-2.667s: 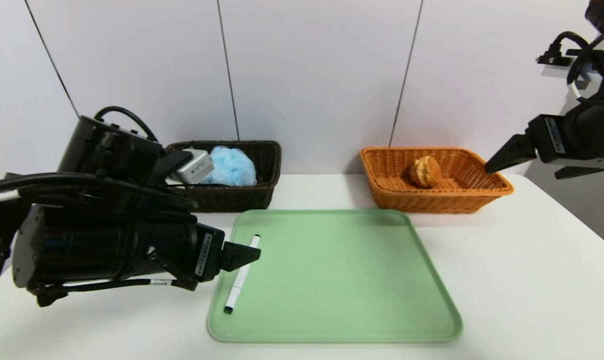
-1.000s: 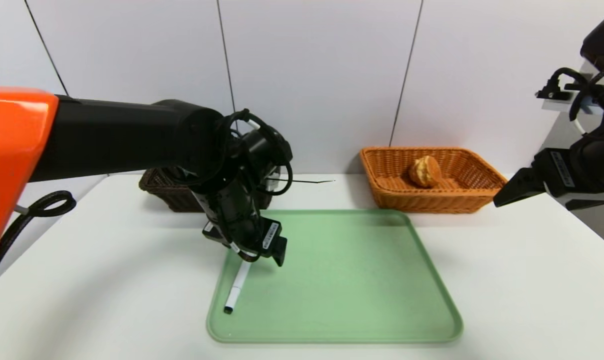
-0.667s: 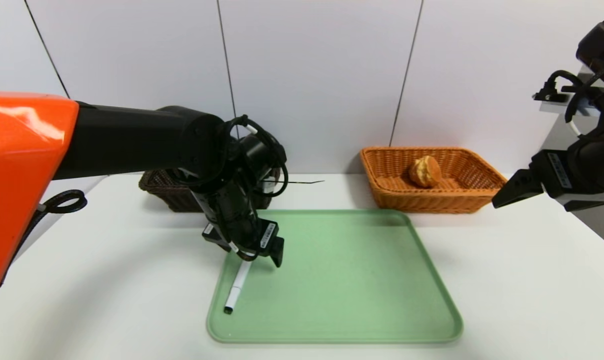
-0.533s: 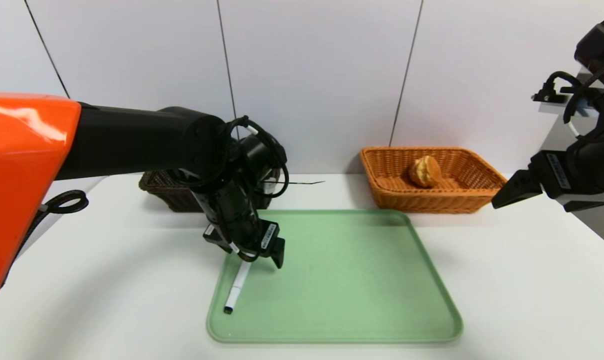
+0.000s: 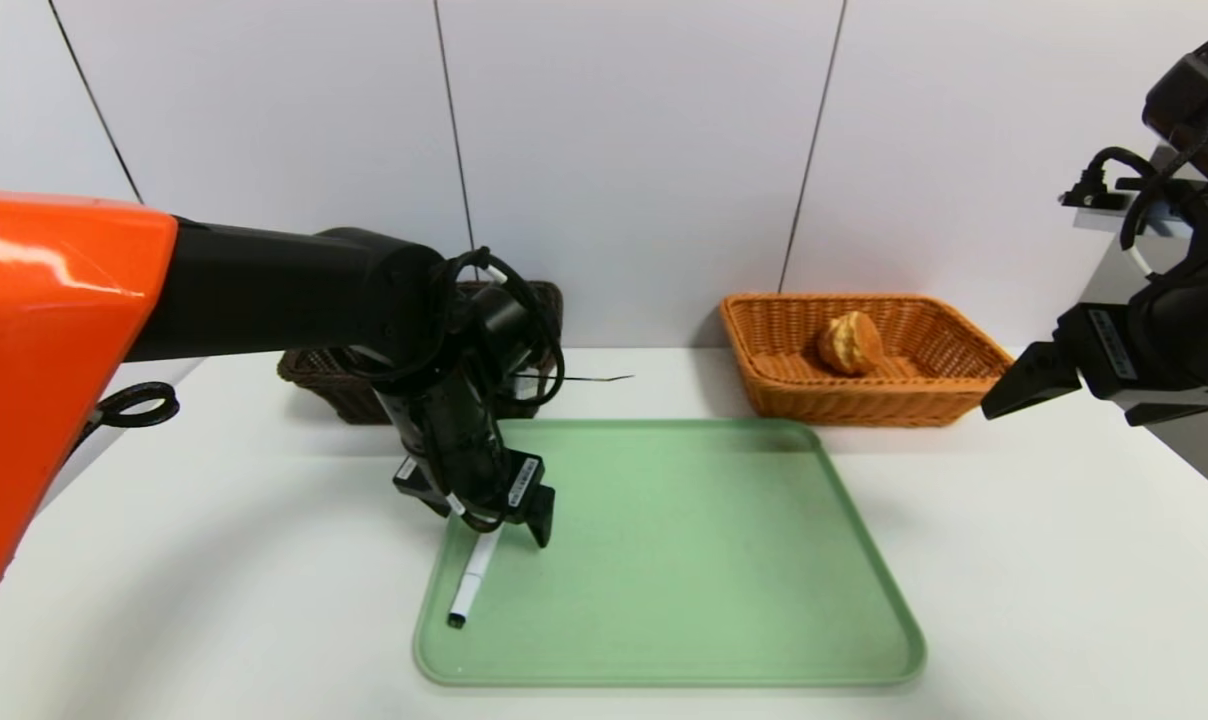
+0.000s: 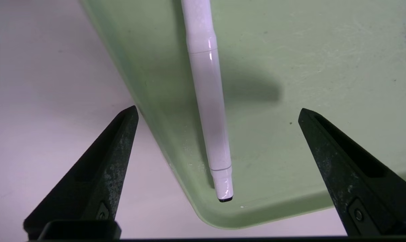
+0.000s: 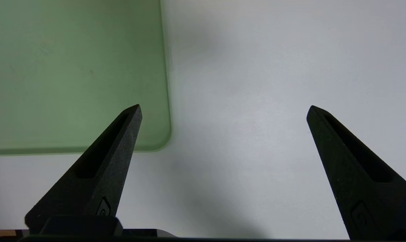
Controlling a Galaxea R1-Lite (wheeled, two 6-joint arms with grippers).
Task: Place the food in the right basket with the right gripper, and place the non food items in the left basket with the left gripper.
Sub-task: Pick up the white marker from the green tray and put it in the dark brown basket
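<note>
Head view: L arm (image 5: 294,300) over green tray

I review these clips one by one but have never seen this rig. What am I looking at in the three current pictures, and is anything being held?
This is a two-armed robot sorting items into baskets. The wide picture comes from a camera on its head; the other two come from cameras on each wrist, looking past the black fingers.

On the white table lies a green tray with a white marker pen near its left edge. Behind stand a dark basket and an orange basket holding a bread roll.

The left gripper hangs open over the pen, one finger on each side, not touching it. The right gripper waits open above bare table beside the tray. Nothing is held.
</note>
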